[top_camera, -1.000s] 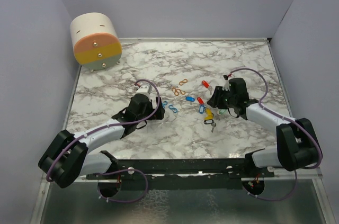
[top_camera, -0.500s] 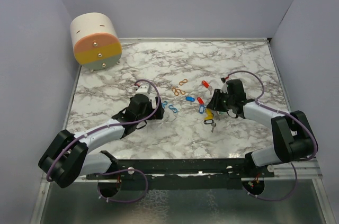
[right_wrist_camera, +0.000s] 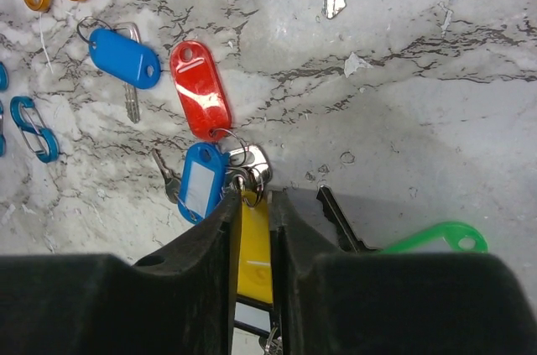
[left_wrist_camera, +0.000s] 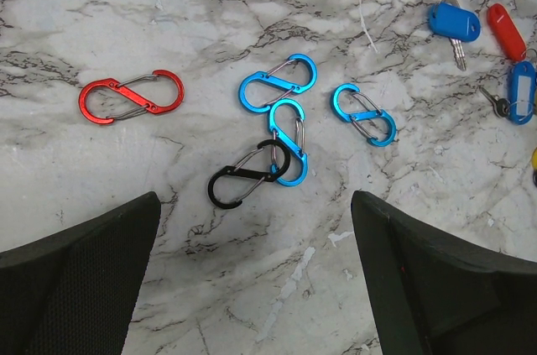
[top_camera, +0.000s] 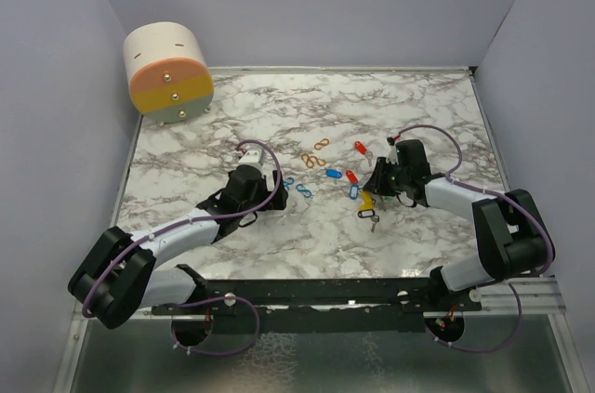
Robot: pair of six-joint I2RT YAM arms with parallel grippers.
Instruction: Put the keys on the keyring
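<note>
Right end effector [right_wrist_camera: 254, 202]: drawn nearly closed, with the yellow tag [right_wrist_camera: 254, 254] pinched between its fingers.
Left end effector [left_wrist_camera: 252, 229]: spread fully open with nothing gripped; loop clips [left_wrist_camera: 277, 133] lie on the worktop [left_wrist_camera: 168, 2] just ahead of it.
Other keys: the blue tag [right_wrist_camera: 200, 183] and red tag [right_wrist_camera: 200, 91] are found just ahead-left of the right fingertips, and the green tag [right_wrist_camera: 436, 237] to their right.
Step judged: the yellow tag is being secured for lifting.
Care advised: the tag's long edges should be squeezed squarely. It should be raised slowly, since the neighbouring rings look tangled and may be dragged along.
</note>
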